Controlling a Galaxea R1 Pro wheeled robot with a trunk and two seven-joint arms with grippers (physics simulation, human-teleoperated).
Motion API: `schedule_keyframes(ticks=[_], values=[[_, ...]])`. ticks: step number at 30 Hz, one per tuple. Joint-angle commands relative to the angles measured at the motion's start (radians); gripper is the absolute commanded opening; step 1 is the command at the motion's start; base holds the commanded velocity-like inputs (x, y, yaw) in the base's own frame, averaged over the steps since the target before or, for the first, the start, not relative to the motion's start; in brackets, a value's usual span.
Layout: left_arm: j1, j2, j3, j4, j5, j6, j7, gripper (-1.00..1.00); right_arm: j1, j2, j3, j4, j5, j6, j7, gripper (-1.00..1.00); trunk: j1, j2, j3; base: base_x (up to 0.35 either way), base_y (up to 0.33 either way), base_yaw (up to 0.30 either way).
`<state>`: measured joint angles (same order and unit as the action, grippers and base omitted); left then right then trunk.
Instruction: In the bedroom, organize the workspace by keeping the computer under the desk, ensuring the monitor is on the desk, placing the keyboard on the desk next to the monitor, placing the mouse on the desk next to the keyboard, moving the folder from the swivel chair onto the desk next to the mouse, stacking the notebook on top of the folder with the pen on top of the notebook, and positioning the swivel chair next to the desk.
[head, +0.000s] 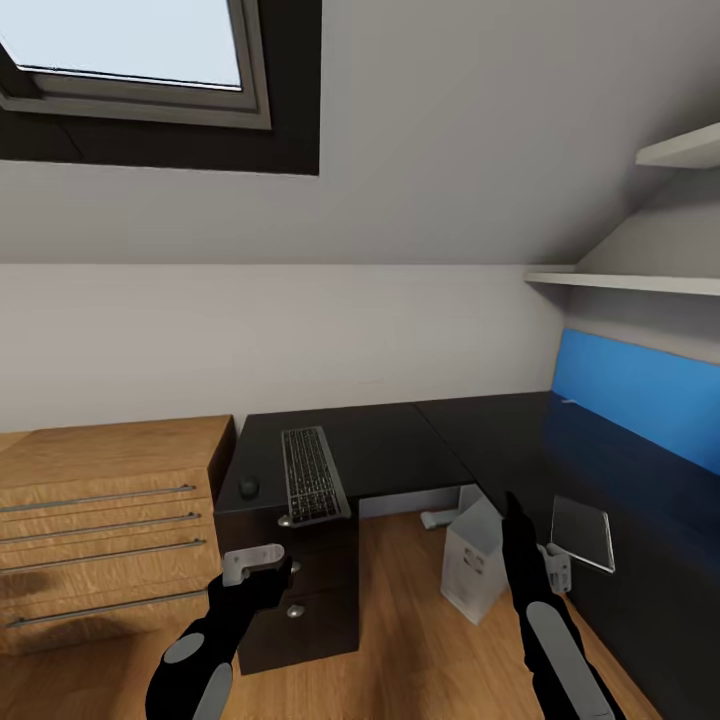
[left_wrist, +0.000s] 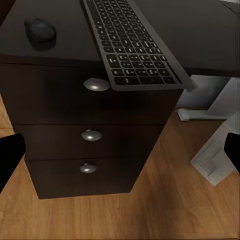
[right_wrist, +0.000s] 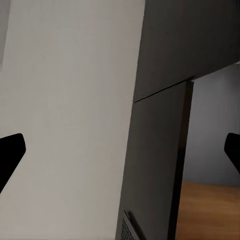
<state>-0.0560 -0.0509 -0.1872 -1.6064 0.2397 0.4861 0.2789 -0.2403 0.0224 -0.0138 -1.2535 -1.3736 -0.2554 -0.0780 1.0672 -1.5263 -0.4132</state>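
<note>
The slim dark keyboard (head: 312, 475) (left_wrist: 135, 42) lies on the left wing of the black L-shaped desk (head: 400, 450), its near end jutting slightly over the front edge. The small black mouse (head: 248, 488) (left_wrist: 40, 31) sits just left of it. The white computer (head: 475, 560) (left_wrist: 220, 150) stands tilted on the floor under the desk's corner. My left gripper (head: 280, 570) (left_wrist: 120, 155) is open in front of the desk drawers (left_wrist: 91, 134). My right gripper (head: 515, 505) (right_wrist: 120, 150) is open beside the computer. Monitor, folder, notebook, pen and swivel chair are out of view.
A light wooden drawer cabinet (head: 100, 520) stands against the desk's left end. A blue wall panel (head: 640, 395) backs the desk's right wing, with white shelves (head: 620, 282) above. A flat dark panel with a silver edge lies on the desk by my right wrist. A white desk foot (left_wrist: 192, 114) rests on the wooden floor (head: 400, 620).
</note>
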Motion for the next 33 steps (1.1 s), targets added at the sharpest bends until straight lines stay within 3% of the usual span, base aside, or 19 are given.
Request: schedule_keyframes(ticks=[1, 7, 24, 30, 33], values=[[-0.001, 0.000, -0.007, -0.002, 0.010, 0.003, 0.010, 1.00, -0.001, 0.000, 0.000, -0.001, -0.007, -0.003, -0.003, 1.00, -0.004, 0.007, 0.001, 0.000, 0.000, 0.000], [-0.001, 0.000, -0.030, -0.007, 0.010, 0.003, 0.011, 1.00, -0.001, -0.012, -0.003, -0.004, -0.007, -0.003, -0.004, 1.00, -0.027, 0.049, 0.012, 0.000, 0.000, 0.000], [-0.001, 0.000, -0.032, -0.010, 0.011, 0.007, 0.011, 1.00, -0.001, -0.026, -0.043, -0.010, -0.008, -0.004, -0.002, 1.00, -0.092, 0.168, 0.057, 0.000, 0.000, -0.044], [-0.001, 0.001, -0.062, -0.005, 0.010, 0.009, 0.011, 1.00, -0.001, -0.031, -0.046, -0.009, -0.005, -0.004, -0.005, 1.00, -0.092, 0.168, 0.050, 0.000, 0.000, -0.149], [-0.001, 0.002, -0.084, -0.003, 0.010, 0.010, 0.011, 1.00, -0.001, -0.041, -0.047, -0.003, 0.089, -0.004, -0.045, 1.00, -0.092, 0.168, 0.046, 0.045, -0.005, -0.153]])
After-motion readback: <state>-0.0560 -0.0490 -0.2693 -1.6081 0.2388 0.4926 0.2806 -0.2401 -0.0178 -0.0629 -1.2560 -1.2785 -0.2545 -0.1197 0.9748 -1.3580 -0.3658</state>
